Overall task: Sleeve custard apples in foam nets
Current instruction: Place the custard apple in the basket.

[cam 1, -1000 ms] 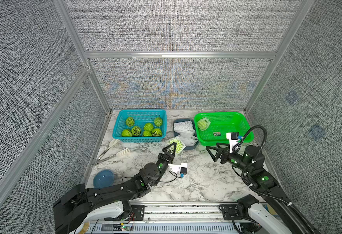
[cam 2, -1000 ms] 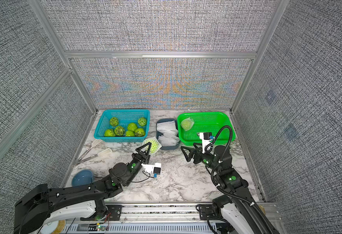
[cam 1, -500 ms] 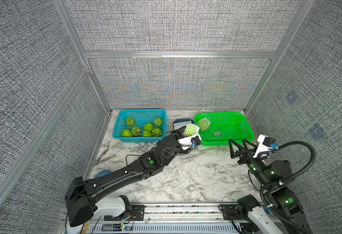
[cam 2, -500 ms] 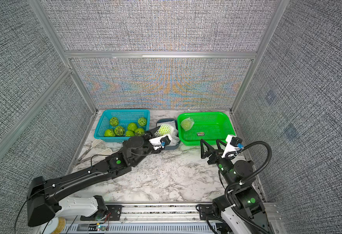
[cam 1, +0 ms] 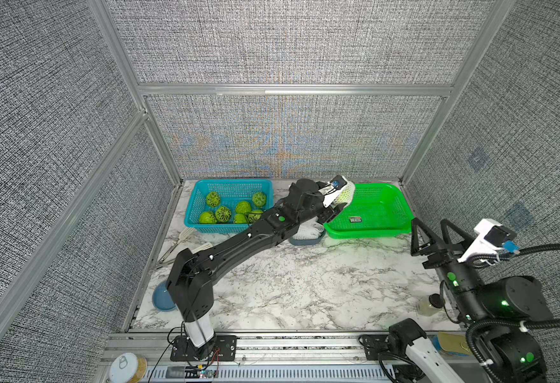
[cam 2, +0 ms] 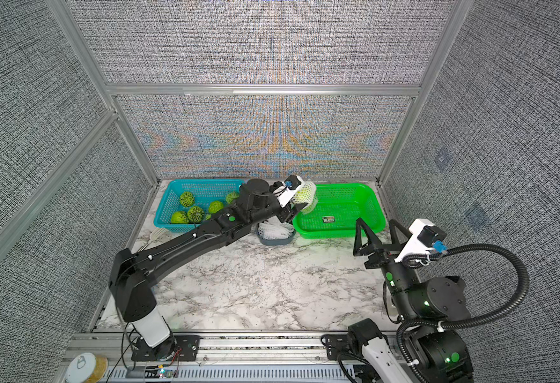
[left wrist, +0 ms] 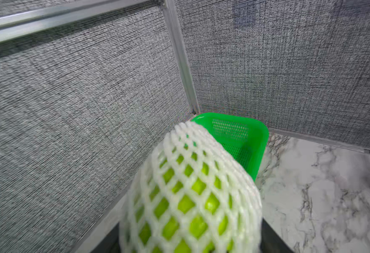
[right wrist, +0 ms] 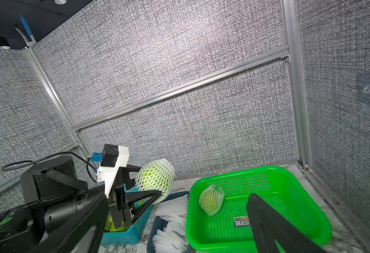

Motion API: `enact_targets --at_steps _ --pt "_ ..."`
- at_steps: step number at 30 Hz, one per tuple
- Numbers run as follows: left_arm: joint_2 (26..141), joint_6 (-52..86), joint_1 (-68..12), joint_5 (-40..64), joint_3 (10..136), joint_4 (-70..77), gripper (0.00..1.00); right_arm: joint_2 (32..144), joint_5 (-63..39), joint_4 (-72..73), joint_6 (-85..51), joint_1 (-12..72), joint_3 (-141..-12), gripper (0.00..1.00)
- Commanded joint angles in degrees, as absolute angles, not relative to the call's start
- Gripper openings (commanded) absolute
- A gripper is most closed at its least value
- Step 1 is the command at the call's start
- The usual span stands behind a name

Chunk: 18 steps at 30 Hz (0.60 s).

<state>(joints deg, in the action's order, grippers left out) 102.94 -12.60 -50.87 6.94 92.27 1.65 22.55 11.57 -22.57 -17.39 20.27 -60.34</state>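
Swings out from mid-table since a second ago, with left gripper (right wrist: 149,184) pinching netted custard apple (left wrist: 190,197) above green basket (cam 1: 368,231) corner, likely to drop it beside sleeved fruit (right wrist: 211,202) inside. Holds right gripper (cam 1: 429,221) spread, empty, aside. Leaves bare custard apples (cam 1: 222,214) in blue basket (cam 1: 232,181), foam nets (cam 2: 272,231) in grey tub (cam 2: 275,241). Marble top (cam 1: 305,285), grey fabric walls (cam 1: 288,49).

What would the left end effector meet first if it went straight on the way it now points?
Probably the wall near the far right corner: the left end effector, holding a netted custard apple, points across the green basket toward the wall corner. Depth is unclear.
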Motion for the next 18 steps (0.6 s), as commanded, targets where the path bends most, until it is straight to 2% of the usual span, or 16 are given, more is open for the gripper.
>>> enact_targets --at_steps 1,6,9,18 --pt "108.8 -10.8 -49.7 14.8 98.3 3.3 0.69 23.9 14.7 -24.2 -13.6 20.3 -61.8 0.99" --pt "121.7 -9.1 -47.9 18.5 111.9 1.0 0.69 27.7 16.8 -23.7 -12.1 20.3 -63.4 0.99" --pt "128.5 -5.2 -46.9 17.2 119.6 1.4 0.69 31.2 17.3 -23.6 -11.4 20.3 -64.8 0.99" --pt "141.5 16.9 -47.6 0.3 132.2 6.6 0.67 37.7 20.4 -21.1 -11.7 20.3 -65.9 0.99"
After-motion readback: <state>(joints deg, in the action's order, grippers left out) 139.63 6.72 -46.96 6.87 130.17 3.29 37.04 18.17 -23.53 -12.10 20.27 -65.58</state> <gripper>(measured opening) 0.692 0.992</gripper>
